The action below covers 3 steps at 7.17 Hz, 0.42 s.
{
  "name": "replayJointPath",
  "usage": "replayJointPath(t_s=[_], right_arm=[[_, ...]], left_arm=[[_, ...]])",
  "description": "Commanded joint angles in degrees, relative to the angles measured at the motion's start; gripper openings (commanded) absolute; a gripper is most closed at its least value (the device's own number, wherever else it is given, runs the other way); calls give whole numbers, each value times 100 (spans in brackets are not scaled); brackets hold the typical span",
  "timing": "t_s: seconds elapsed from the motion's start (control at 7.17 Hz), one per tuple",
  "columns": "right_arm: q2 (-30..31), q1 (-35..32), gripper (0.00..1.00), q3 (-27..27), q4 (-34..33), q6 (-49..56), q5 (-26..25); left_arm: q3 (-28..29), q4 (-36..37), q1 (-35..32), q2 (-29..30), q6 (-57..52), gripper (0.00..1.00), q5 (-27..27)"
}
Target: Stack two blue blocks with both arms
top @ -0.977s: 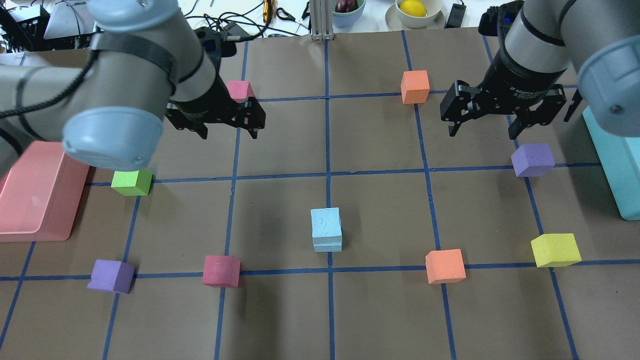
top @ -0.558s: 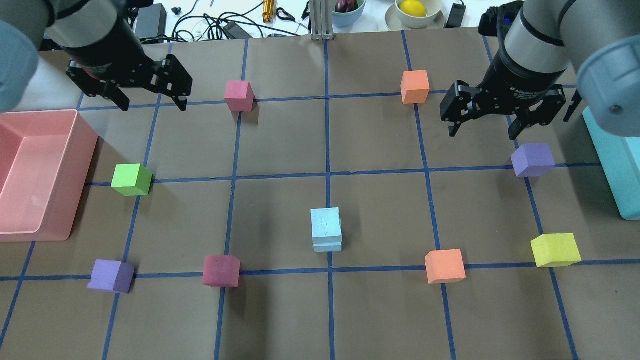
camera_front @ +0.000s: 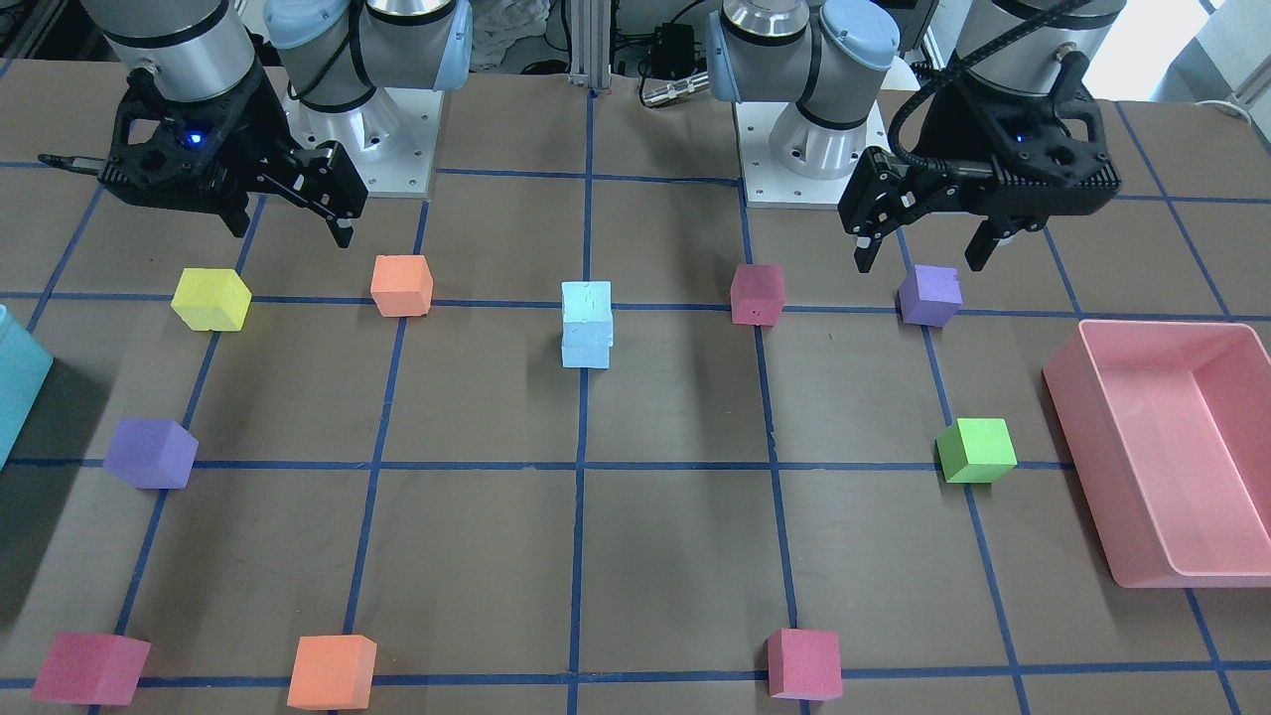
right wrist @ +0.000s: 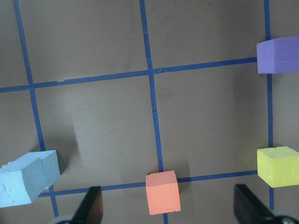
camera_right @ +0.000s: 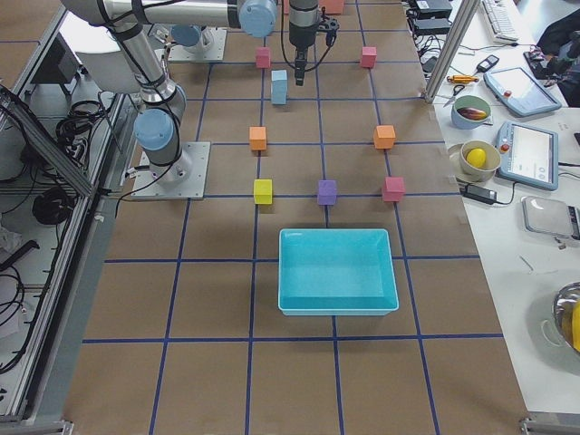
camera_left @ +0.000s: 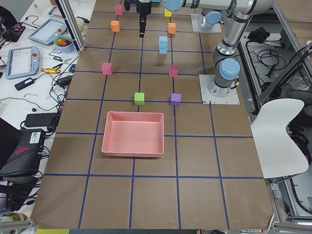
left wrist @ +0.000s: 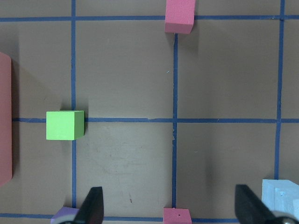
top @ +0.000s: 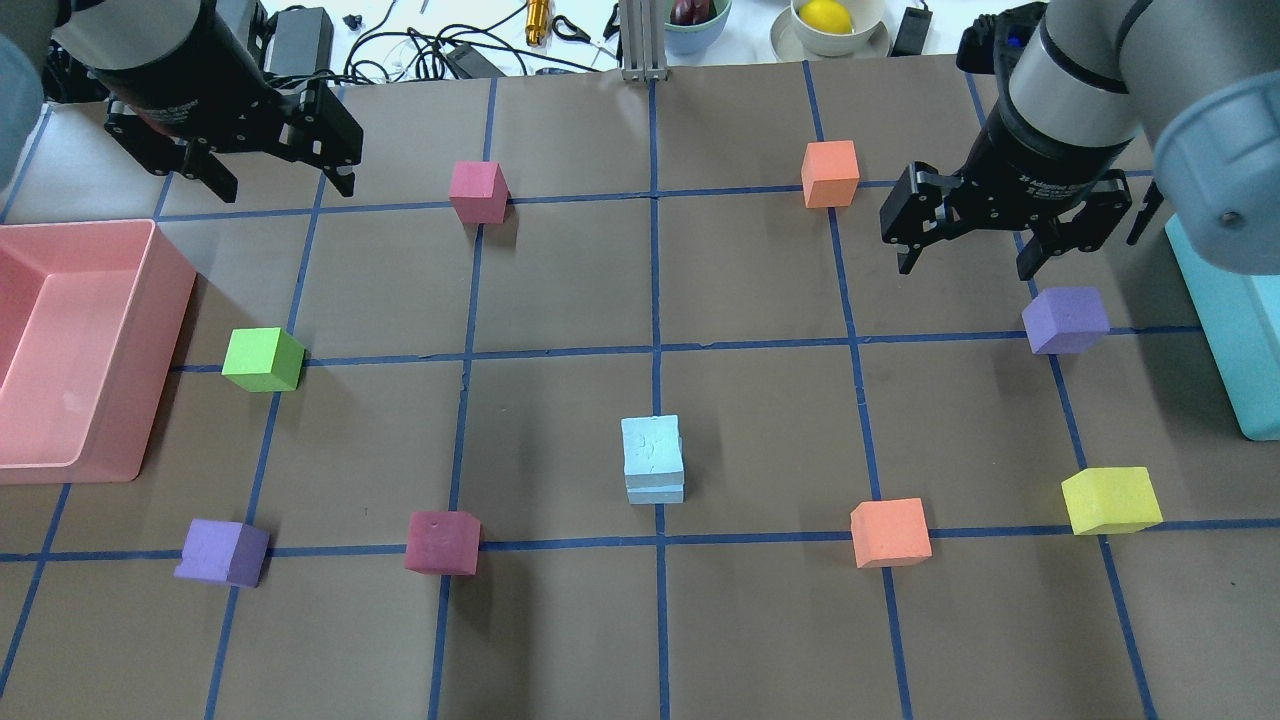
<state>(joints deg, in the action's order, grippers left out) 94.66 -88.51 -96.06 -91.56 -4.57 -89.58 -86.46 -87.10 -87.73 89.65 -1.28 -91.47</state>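
Observation:
The two pale blue blocks (top: 651, 447) stand stacked one on the other near the table's middle, upright on a blue tape line; the stack also shows in the front view (camera_front: 586, 304). No gripper touches it. My left gripper (top: 285, 186) is open and empty, raised at the far left, beyond the pink bin. My right gripper (top: 965, 266) is open and empty, raised at the far right, next to a purple cube (top: 1065, 320). In the left wrist view the blue block (left wrist: 282, 198) sits at the lower right edge; in the right wrist view the stack (right wrist: 28, 184) is at the lower left.
A pink bin (top: 172, 290) stands at the left edge and a teal bin (top: 1230, 330) at the right edge. Loose cubes ring the stack: green (top: 262, 360), pink (top: 478, 192), orange (top: 830, 173), purple, yellow (top: 1110, 500), orange (top: 890, 532), dark pink (top: 442, 542), purple (top: 222, 552).
My left arm has swung away from beside the pink cube to the far left corner, gripper still open. The right arm and the blue stack have not moved.

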Motion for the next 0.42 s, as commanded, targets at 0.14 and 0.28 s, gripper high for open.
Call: replayJointPath(t_s=[0.14, 0.28], right_arm=[[0, 0, 100, 0, 6, 0, -7], [0, 0, 100, 0, 6, -9, -7]], left_arm=[[-29, -9, -69, 0, 5, 100, -2], [-55, -18, -60, -17, -3, 100, -11]])
